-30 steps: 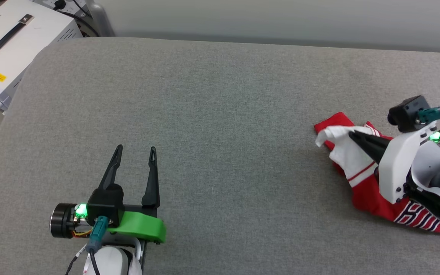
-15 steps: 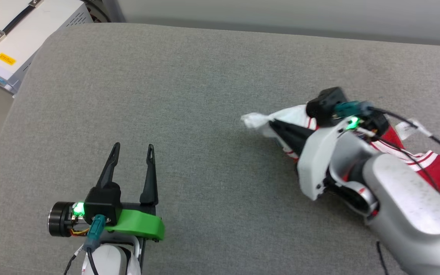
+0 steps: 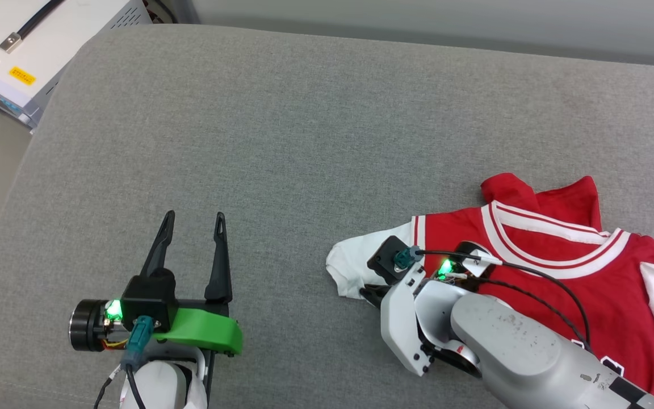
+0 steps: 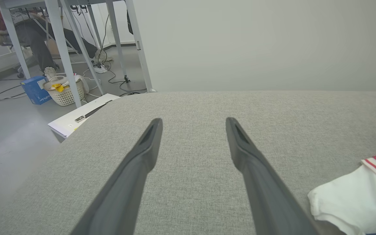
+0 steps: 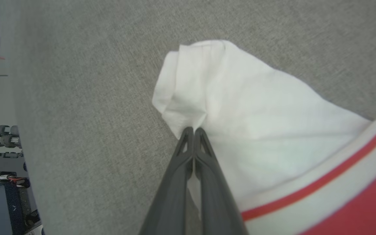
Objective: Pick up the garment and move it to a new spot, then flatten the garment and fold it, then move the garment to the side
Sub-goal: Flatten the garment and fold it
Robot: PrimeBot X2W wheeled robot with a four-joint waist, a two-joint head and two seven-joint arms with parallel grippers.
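Red shirt [image 3: 531, 250] toward the grey cushion's [image 3: 281, 142] right edge, white sleeve [image 5: 240, 107] pointing to the middle. Right wrist view: right gripper [image 5: 193, 130] pinched closed on that sleeve; in the head view its black fingertips show at the sleeve's lower edge. Head view: left gripper [image 3: 195, 217] spread near the front edge; white case [image 3: 49, 45] beyond the left corner, yellow label [image 3: 22, 75] unreadable. Left wrist view: table legs [image 4: 62, 49], basket [image 4: 64, 93], blue box [image 4: 34, 93].

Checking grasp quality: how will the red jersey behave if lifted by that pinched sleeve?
Probably floppy: the garment lies rumpled, its white sleeve puckered where the right gripper pinches it. Lifted there, the rest would likely hang and trail. It looks thin, so probably light.
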